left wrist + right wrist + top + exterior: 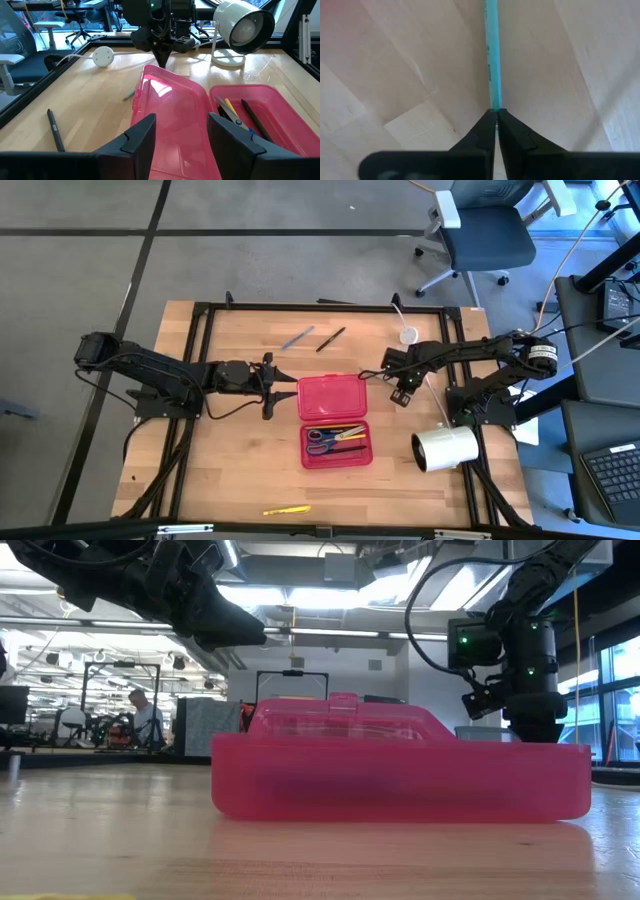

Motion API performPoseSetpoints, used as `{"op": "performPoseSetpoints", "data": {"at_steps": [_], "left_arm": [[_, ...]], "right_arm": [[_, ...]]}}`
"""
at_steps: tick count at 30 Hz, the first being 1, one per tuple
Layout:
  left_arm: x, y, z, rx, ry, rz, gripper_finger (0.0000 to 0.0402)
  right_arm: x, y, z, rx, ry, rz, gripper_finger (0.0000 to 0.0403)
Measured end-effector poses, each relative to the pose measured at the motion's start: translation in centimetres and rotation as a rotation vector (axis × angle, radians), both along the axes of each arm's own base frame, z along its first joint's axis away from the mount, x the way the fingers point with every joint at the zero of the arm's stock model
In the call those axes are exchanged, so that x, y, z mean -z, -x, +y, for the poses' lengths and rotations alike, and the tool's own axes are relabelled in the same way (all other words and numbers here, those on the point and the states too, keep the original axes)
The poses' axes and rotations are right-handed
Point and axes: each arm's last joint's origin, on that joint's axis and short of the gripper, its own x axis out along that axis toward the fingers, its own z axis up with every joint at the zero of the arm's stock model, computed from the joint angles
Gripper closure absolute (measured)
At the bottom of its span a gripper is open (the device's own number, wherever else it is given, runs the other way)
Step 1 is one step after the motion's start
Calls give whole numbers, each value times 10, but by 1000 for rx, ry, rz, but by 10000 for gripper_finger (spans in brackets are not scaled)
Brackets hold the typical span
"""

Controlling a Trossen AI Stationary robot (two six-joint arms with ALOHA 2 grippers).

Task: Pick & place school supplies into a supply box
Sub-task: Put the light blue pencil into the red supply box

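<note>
The supply box, a red translucent case, lies open in mid-table: its lid [330, 396] is on the far side and its tray [337, 446] holds blue-handled scissors [325, 438] and pens. My right gripper [496, 112] points down just right of the lid's far right corner, shut on a teal-green pen [490, 55]. My left gripper [182, 135] hovers open above the table at the lid's left edge, with nothing between its fingers. A blue pen [297, 338] and a black pen [331, 339] lie on the far table, and a yellow pencil [287, 509] lies by the near edge. My right gripper pinches the teal-green pen at one end [493, 102] between its two fingertips. The fingers come from above, pointing down. The pen runs away from the fingers low over the wood toward the lid; I cannot tell whether its free end rests on the table.
A big white lamp [446, 448] stands right of the tray. A small white disc [409, 335] with a cord lies at the far right. The table's black frame rails run along the edges. Bare wood shows at the near left.
</note>
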Motion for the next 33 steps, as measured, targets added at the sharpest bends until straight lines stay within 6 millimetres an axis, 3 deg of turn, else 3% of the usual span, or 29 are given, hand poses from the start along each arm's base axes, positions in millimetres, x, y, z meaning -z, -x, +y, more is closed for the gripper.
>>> {"op": "performPoseSetpoints", "data": {"at_steps": [13,25,33], "left_arm": [[0,0,0,0,1,0,235],[0,0,0,0,1,0,237],[0,0,0,0,0,0,233]], "right_arm": [[0,4,1,30,-15,48,276],[0,3,1,32,-11,36,270],[14,15,4,34,-15,52,269]]}}
